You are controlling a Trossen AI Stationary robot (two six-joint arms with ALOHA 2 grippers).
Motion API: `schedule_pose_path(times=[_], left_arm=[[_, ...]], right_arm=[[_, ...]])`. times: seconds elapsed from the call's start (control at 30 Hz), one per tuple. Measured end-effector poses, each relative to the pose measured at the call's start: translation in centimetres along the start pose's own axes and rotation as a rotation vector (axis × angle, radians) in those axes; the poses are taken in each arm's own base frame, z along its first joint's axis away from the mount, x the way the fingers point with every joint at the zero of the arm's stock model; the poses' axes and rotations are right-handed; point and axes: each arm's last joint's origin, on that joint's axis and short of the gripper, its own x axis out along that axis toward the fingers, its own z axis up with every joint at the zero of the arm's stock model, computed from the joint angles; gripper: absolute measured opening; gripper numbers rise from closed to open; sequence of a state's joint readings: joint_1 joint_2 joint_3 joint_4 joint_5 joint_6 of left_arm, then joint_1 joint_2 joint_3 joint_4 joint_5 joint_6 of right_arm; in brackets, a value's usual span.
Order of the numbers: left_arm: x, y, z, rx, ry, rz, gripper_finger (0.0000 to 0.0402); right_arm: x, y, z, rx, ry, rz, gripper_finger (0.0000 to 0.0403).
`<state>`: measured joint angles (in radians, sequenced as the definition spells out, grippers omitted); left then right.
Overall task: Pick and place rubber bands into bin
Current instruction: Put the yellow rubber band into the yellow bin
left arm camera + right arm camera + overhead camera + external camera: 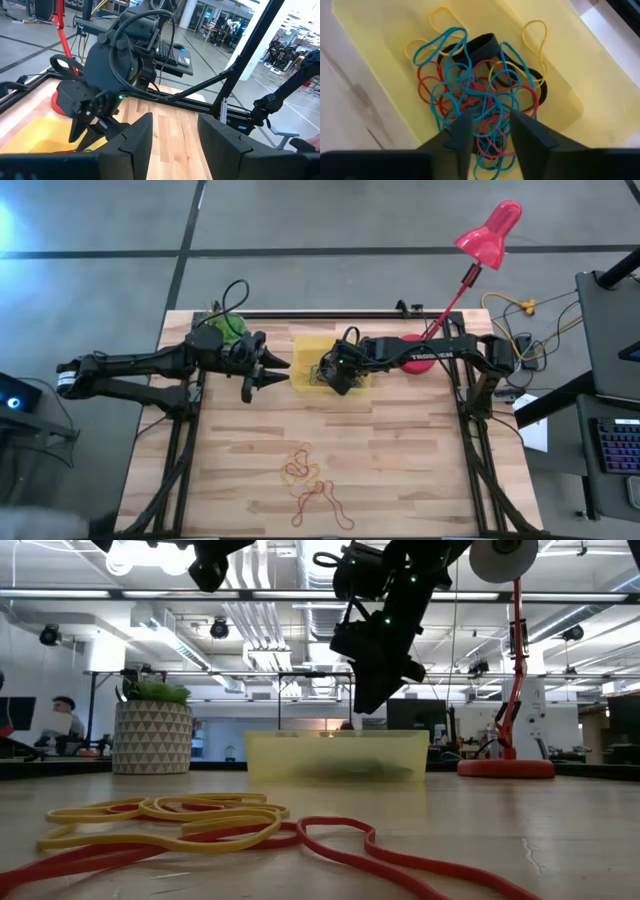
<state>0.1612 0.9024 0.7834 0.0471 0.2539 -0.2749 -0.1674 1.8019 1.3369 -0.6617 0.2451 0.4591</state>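
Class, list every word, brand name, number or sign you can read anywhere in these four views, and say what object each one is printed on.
"TROSSEN": white lettering, only just legible, on the right arm in the high view.
No other text is readable in any view; the bin, rubber bands, lamp and plant pot show no lettering.

You have a red desk lamp (pixel 488 235) standing with its round base (pixel 505 768) at the bench's (pixel 400 470) far right edge, its head leaning out beyond it. A white patterned plant pot (pixel 151 736) sits at the far left corner.
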Motion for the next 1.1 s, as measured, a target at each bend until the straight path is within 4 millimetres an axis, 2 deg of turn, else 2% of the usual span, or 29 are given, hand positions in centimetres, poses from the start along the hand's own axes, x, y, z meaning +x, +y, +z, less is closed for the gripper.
schedule_pose_path(times=[0.1,0.27,0.6,0.77,0.87,1.1], left_arm=[[0.0,0.0,0.0,-0.001,0.003,0.001,0.0141],[0.0,0.2,-0.6,0.009,0.058,0.016,0.0141],[-0.3,0.6,-2.5,0.043,0.246,0.055,0.0141],[0.1,0.8,-3.2,0.056,0.292,0.044,0.0141],[0.8,0.8,-4.3,0.058,0.349,-0.013,0.0141],[3.1,0.1,-8.8,0.048,0.549,-0.11,0.0141]], right_arm=[[0.0,0.0,0.0,0.0,0.0,0.0,0.0142],[-1.2,0.2,0.1,-0.031,-0.018,0.045,0.0178],[-7.5,2.2,-0.8,-0.174,-0.14,0.218,0.0189],[-10.1,4.0,-2.7,-0.218,-0.125,0.381,0.0189],[-11.1,5.5,-4.2,-0.258,-0.102,0.449,0.0187],[-13.0,9.5,-8.6,-0.392,-0.055,0.534,0.0175]])
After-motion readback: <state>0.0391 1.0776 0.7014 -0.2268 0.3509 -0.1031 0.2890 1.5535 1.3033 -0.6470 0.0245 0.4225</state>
